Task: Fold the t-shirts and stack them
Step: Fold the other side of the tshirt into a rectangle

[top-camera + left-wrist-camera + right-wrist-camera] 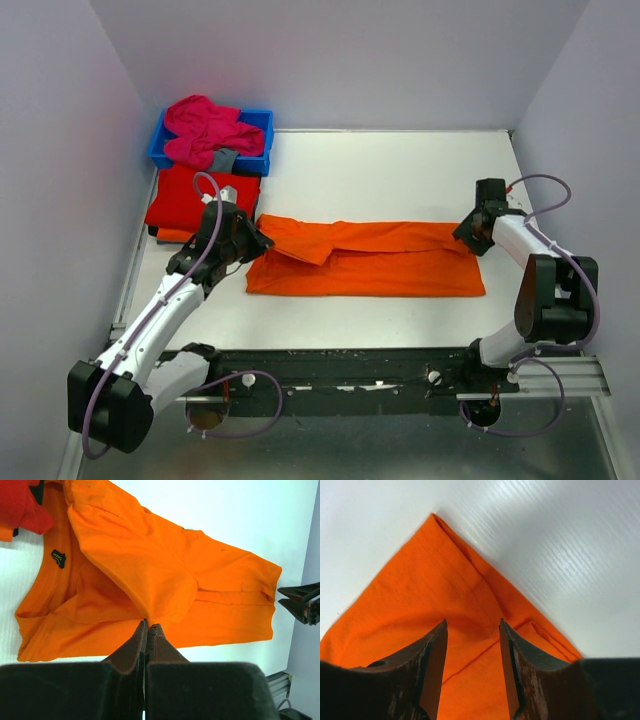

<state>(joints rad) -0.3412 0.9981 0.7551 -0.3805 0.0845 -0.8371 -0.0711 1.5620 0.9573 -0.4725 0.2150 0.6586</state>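
An orange t-shirt (370, 262), folded into a long strip, lies flat in front of the blue bin (262, 125). The left gripper (148, 625) pinches a raised fold at the end nearest the bin, probably to fold it over. The right gripper (472, 623), jaws apart and empty, hovers over the corner farthest from the bin.

From above, the left gripper (252, 240) hides the end of the orange shirt (380, 262) beneath it. The label (58, 558) is too small to read. Past that gripper, the red shirt (20, 505) runs off the edge.

The overhead view looks down from behind, while both wrist views look closely at the orange t-shirt (370, 272).
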